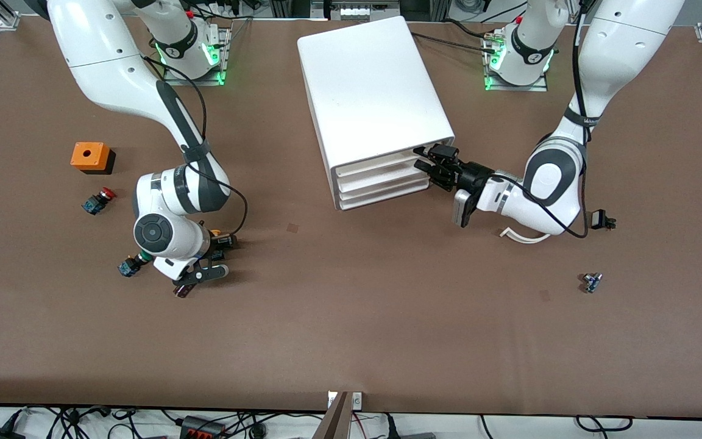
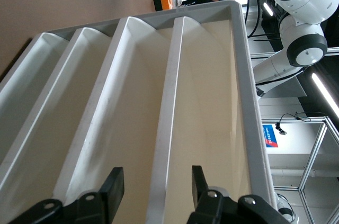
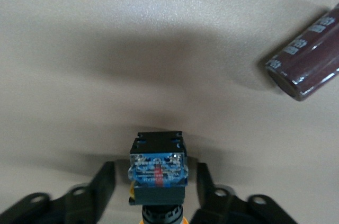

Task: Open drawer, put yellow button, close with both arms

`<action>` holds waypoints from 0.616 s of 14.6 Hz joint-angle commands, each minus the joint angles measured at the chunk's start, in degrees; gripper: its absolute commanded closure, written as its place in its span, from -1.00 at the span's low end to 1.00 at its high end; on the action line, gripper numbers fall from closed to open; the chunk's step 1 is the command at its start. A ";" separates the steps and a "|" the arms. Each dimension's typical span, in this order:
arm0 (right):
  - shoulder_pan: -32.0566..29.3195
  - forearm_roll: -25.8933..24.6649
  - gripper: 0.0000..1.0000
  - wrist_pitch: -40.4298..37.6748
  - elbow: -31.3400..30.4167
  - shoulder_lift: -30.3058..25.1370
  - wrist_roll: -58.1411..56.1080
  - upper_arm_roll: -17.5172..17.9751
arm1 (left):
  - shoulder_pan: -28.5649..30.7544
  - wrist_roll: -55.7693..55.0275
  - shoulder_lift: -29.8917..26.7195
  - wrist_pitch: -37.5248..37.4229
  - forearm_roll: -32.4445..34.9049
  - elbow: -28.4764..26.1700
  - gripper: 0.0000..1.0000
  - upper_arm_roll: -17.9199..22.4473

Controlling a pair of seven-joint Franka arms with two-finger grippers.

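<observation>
The white cabinet (image 1: 375,91) stands at the middle of the table, and its drawers look shut. My left gripper (image 1: 431,163) is open at the top drawer (image 1: 375,166), at the end toward the left arm. In the left wrist view its fingers (image 2: 114,187) straddle a drawer's front lip (image 2: 172,102). The yellow button (image 1: 218,235) lies on the table toward the right arm's end. My right gripper (image 1: 220,240) is down over it and open. In the right wrist view the button's black-and-blue body (image 3: 158,168) sits between the fingers (image 3: 103,181) with gaps on both sides.
An orange box (image 1: 90,157), a red-capped button (image 1: 100,200) and a green-capped button (image 1: 128,266) lie near the right arm. A maroon cylinder (image 1: 181,291) lies close to the right hand and also shows in the right wrist view (image 3: 307,65). A small part (image 1: 592,281) lies toward the left arm's end.
</observation>
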 commanded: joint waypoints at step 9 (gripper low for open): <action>-0.03 0.13 1.00 -13.20 15.45 -0.76 -0.17 -0.68 | -0.18 0.97 1.97 0.77 -0.27 4.04 0.99 0.23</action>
